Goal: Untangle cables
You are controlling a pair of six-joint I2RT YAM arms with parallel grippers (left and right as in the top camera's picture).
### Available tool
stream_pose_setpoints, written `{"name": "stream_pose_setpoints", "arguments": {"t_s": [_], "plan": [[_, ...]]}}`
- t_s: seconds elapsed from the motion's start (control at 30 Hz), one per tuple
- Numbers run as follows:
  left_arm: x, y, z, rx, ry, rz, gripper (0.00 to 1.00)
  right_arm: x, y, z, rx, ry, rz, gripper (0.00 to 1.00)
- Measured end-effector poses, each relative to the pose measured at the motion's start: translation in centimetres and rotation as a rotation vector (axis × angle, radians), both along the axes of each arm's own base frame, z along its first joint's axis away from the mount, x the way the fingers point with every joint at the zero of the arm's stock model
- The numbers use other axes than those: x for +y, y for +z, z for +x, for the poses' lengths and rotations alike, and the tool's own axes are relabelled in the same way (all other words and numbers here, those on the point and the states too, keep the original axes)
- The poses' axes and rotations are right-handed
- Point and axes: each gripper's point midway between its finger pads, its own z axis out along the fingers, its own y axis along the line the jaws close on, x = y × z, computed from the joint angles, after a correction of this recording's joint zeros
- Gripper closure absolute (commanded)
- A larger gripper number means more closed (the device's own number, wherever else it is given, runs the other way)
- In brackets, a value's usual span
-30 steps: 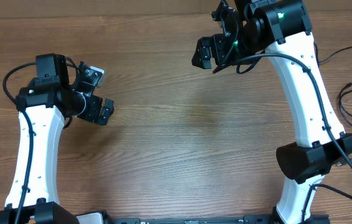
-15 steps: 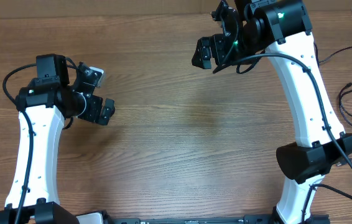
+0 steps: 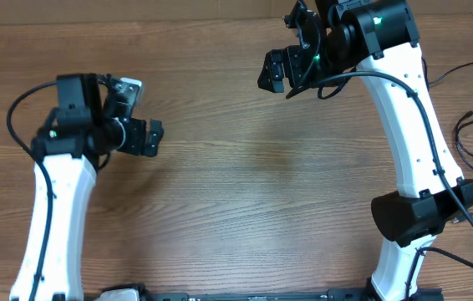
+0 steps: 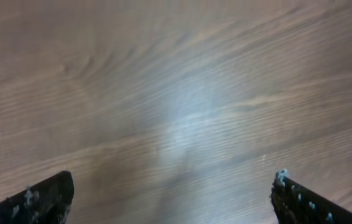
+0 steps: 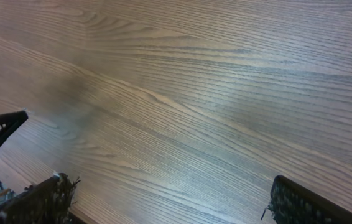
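The bench worries me first: bare wood fills both wrist views, so neither camera can guide a grasp yet. The right arm is my landmark. If it swings outward, I judge it would hide the cables from overhead, and a blind pinch could tighten a knot. The left claw, far across from that arm, and the right claw, at its top end, both stand wide open and empty. The cables lie just outboard of the right arm, apart from both claws. They run out of shot, so I cannot make out how they are knotted.
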Motion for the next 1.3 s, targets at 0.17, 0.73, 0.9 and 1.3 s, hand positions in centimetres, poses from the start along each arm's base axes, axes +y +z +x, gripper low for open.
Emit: {"name": "stream_pose_setpoints", "arguments": {"t_s": [0.17, 0.73, 0.9, 1.3], "plan": [[-0.6, 0.0, -1.6, -0.087, 0.056, -0.008, 0.0, 0.0, 0.0, 0.0, 0.0, 0.0, 0.0, 0.0], [-0.3, -0.9, -7.0, -0.394, 0.186, -0.114, 0.0, 0.0, 0.0, 0.0, 0.0, 0.0, 0.0, 0.0], [-0.5, -0.5, -7.9, -0.493, 0.199, -0.169, 0.0, 0.0, 0.0, 0.0, 0.0, 0.0, 0.0, 0.0], [-0.7, -0.1, -10.8, -0.684, 0.214, -0.24, 0.0, 0.0, 0.0, 0.0, 0.0, 0.0, 0.0, 0.0]]}}
